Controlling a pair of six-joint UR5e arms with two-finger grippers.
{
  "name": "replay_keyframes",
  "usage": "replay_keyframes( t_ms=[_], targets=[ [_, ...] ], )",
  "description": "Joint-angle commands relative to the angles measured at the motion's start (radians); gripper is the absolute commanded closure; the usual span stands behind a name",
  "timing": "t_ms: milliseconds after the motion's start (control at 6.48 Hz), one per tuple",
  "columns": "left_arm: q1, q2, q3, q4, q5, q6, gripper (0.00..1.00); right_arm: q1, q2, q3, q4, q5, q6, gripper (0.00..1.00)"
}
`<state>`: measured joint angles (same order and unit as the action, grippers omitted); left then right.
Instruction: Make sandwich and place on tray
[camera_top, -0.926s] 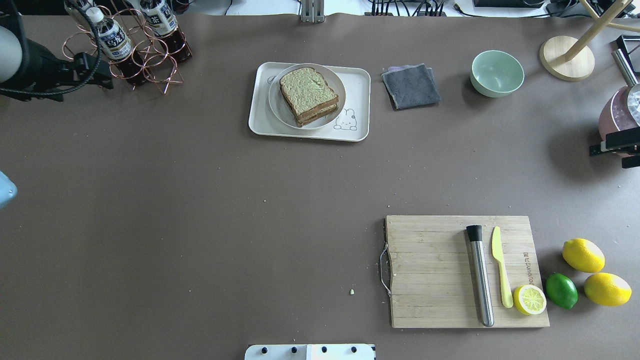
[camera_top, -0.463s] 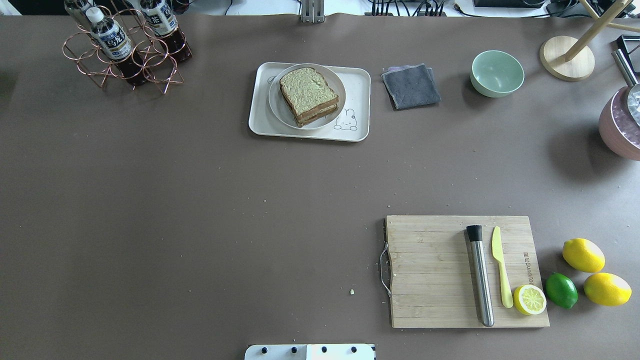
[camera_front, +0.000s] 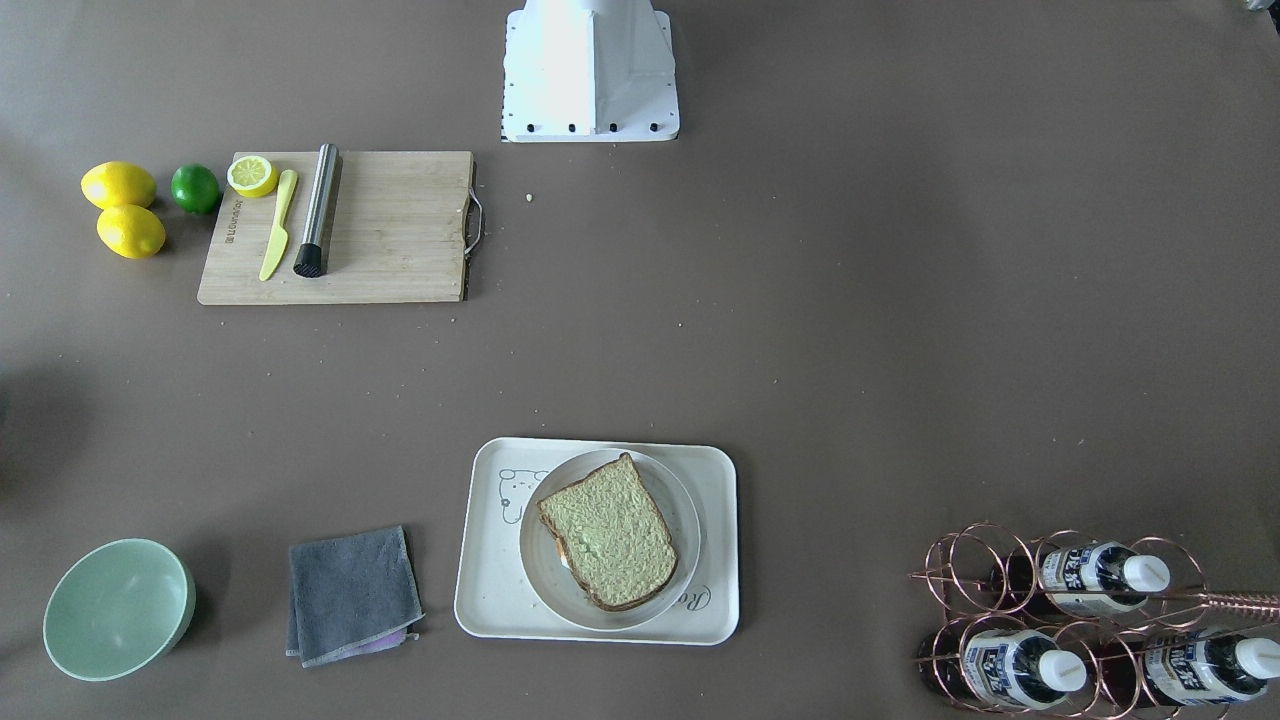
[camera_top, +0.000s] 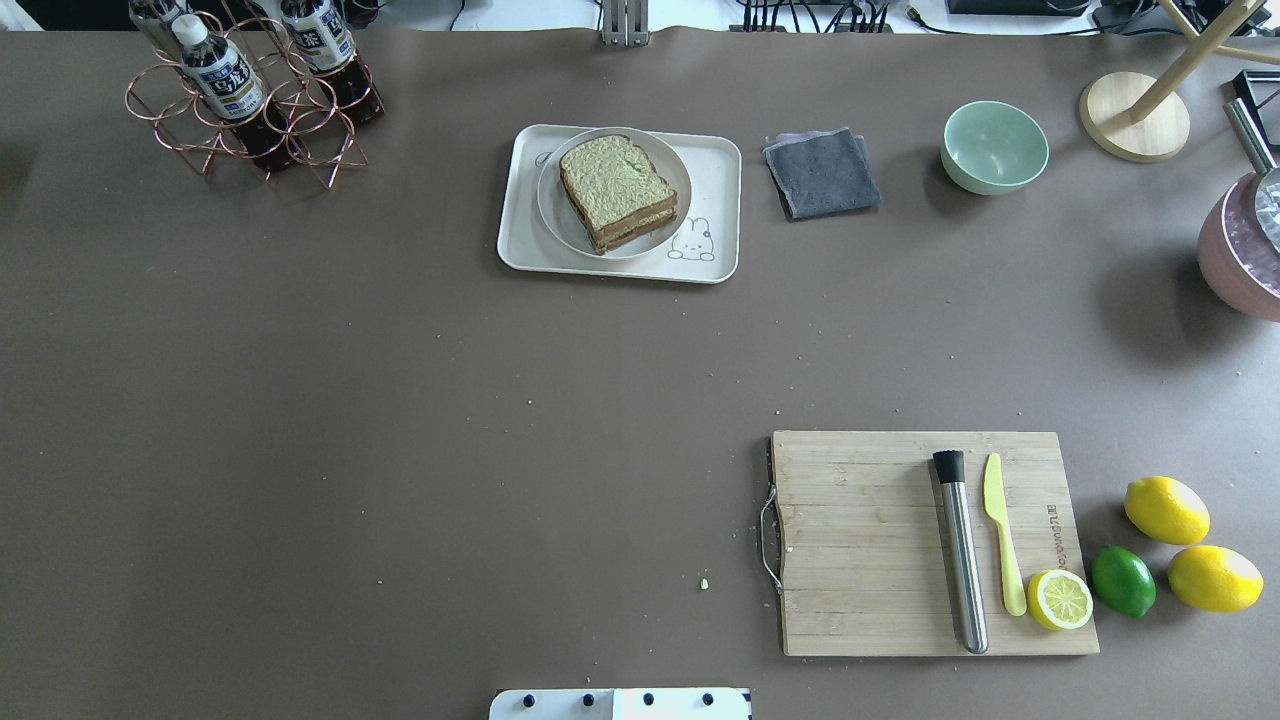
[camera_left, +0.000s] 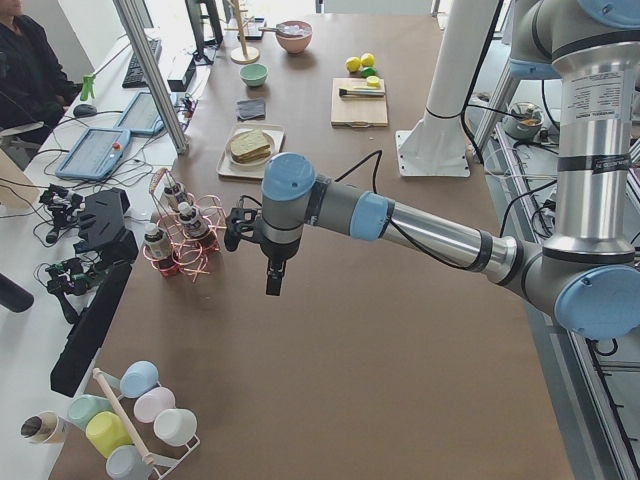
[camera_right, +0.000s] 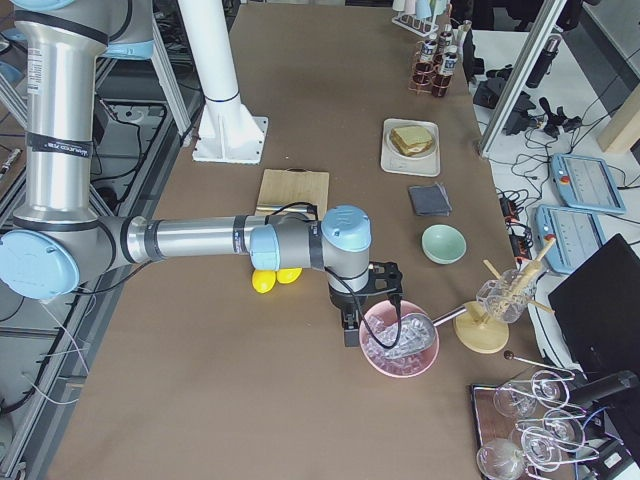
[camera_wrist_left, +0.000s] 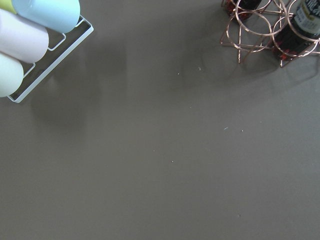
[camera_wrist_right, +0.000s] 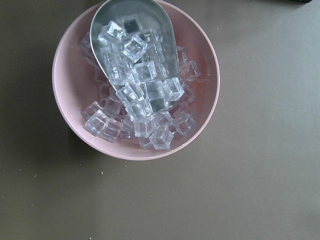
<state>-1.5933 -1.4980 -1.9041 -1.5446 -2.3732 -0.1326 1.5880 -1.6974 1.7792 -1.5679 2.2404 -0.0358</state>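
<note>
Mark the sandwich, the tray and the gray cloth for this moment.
sandwich (camera_top: 613, 182), overhead exterior view, middle of the top bread slice.
tray (camera_top: 716, 180), overhead exterior view, bare floor near its right rim.
gray cloth (camera_top: 822, 172), overhead exterior view, centre of the folded cloth.

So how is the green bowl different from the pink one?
The green bowl is pale mint and empty; the pink bowl holds clear ice cubes and a metal scoop. Both are round, upright, and sit on the brown table.
</note>
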Motion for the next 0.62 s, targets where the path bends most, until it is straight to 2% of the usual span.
replay_keyframes(
  t_ms=[0,154,463],
  targets=[
    [-0.017,0.021,0.119,-0.092,-0.047,0.041,0.03,0.007,-0.002,-0.05,0.002,0.074,-0.003,0.0],
    [-0.017,0.019,0.173,-0.138,-0.052,0.041,0.03,0.01,-0.002,-0.063,0.003,0.096,-0.001,0.0],
    [-0.017,0.021,0.25,-0.224,-0.142,0.034,0.03,0.01,-0.002,-0.064,0.003,0.16,0.002,0.0]
  ],
)
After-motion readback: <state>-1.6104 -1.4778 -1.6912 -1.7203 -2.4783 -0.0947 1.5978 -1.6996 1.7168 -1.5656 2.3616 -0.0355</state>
